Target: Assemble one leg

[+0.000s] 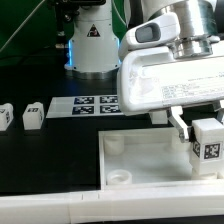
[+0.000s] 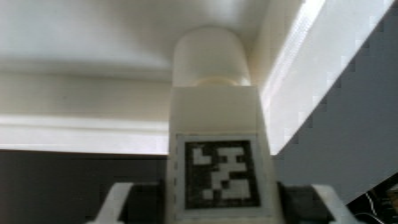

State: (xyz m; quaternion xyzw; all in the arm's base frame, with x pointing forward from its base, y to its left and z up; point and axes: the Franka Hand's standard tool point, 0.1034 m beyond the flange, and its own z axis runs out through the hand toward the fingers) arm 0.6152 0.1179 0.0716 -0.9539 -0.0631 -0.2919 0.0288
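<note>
two fingers (image 2: 121, 203) of the gripper (image 1: 205, 128) pinch the leg (image 1: 209, 145) by its flat sides near the tag, at the lower right of the exterior view. its peg end points toward the tray (image 1: 130, 150). it looks like light, stiff, smooth plastic, probably slippery, so the flat sides give the best hold, not the rounded peg. spare legs (image 1: 33, 115) sit at the far left.

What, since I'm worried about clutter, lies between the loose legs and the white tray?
A white sheet printed with black square tags: in the exterior view it separates the loose legs from the tray.
</note>
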